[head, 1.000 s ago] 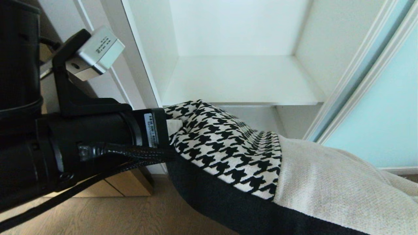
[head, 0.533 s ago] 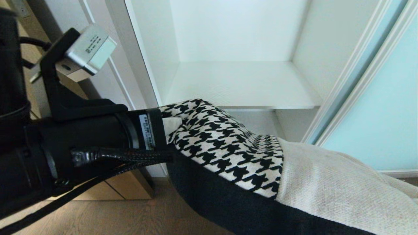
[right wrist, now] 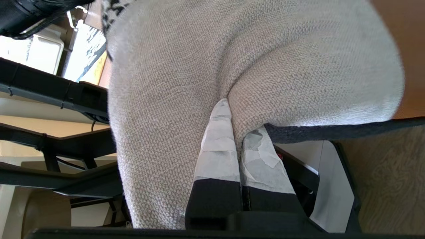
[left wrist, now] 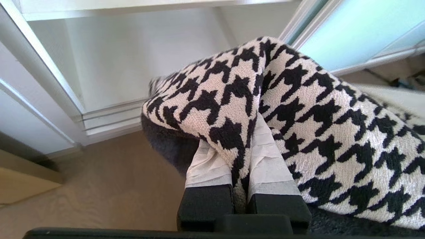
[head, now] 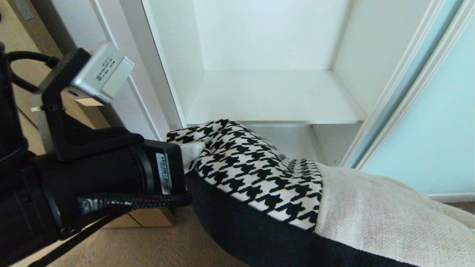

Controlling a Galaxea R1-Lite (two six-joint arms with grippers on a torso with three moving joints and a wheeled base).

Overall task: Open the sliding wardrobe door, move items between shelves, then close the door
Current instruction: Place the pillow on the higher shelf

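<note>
Two grippers are holding one cushion [head: 259, 174] in front of the open wardrobe. The left gripper [left wrist: 240, 159] is pinching a fold of the houndstooth patch at the cushion's left edge, its jaws closed tight on the fabric, with only the cloth between the taped fingers [left wrist: 207, 166]. The right gripper [right wrist: 232, 132] is pinching the cream patch in the same way, jaws all but shut on a crease near the dark grey border; it is lying outside the head view.

The cushion is hanging in the air, clear of the wooden floor [head: 130, 244], its top corner sitting just below the front edge of the white shelf [head: 274, 98]. That shelf is lying bare between white side walls, narrower in view than the cushion. A second opening is showing under the shelf, behind the cushion.

The sliding door [head: 438, 141], frosted aqua glass in a pale frame, is standing at the right of the opening, leaving the compartment open. A light wooden cabinet [head: 148, 218] is standing at the lower left, beside the left arm.
</note>
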